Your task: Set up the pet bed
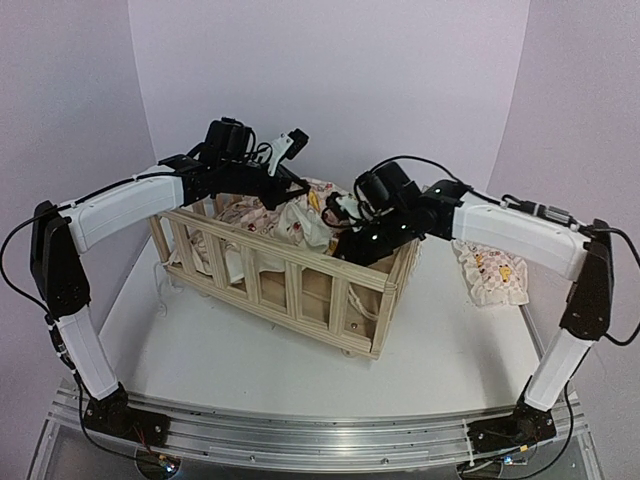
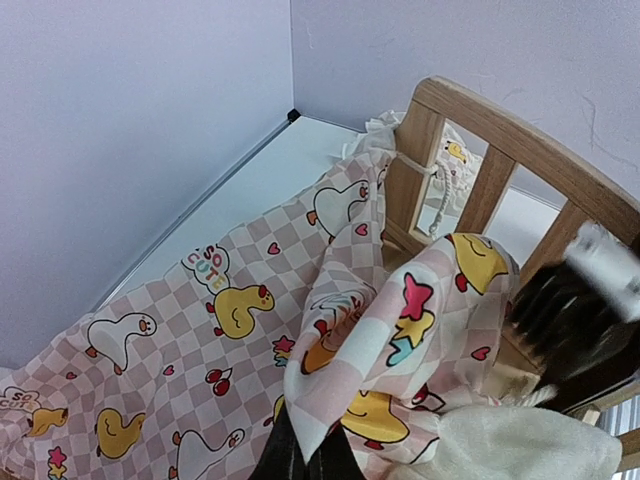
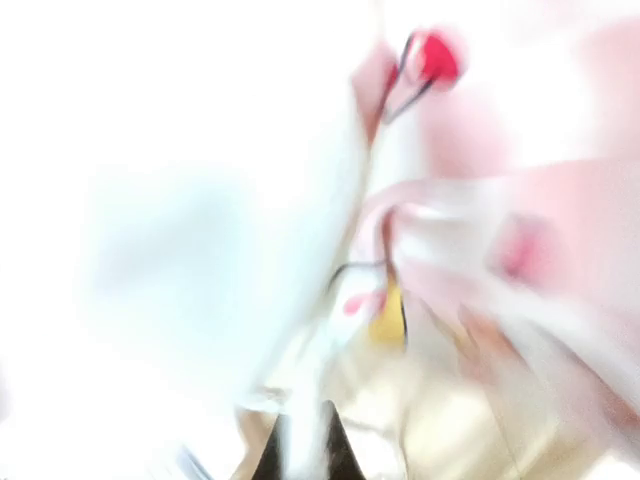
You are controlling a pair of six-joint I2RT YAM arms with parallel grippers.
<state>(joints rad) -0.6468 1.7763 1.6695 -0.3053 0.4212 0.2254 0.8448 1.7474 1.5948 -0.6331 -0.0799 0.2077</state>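
The left gripper (image 1: pixel 287 188) is held over the back-left side of the bed (image 1: pixel 290 285), its jaws pinched tight on a fold of the cushion (image 1: pixel 292 215). The bed is set mid-table (image 1: pixel 230 370), skewed, with one long slatted side turned to the arms. The checkered cushion is heaped inside the bed, bunched and raised above its top edge. At the bed's right end the right gripper (image 1: pixel 338 215) is likewise closed on the cushion, though its wrist view is blurred. A pillow (image 1: pixel 490 272) is laid right of the bed, apart from it.

Overhead view looks down on the pet bed (image 1: pixel 385 305); the right wrist view presses close against its cushion (image 2: pixel 200 340)
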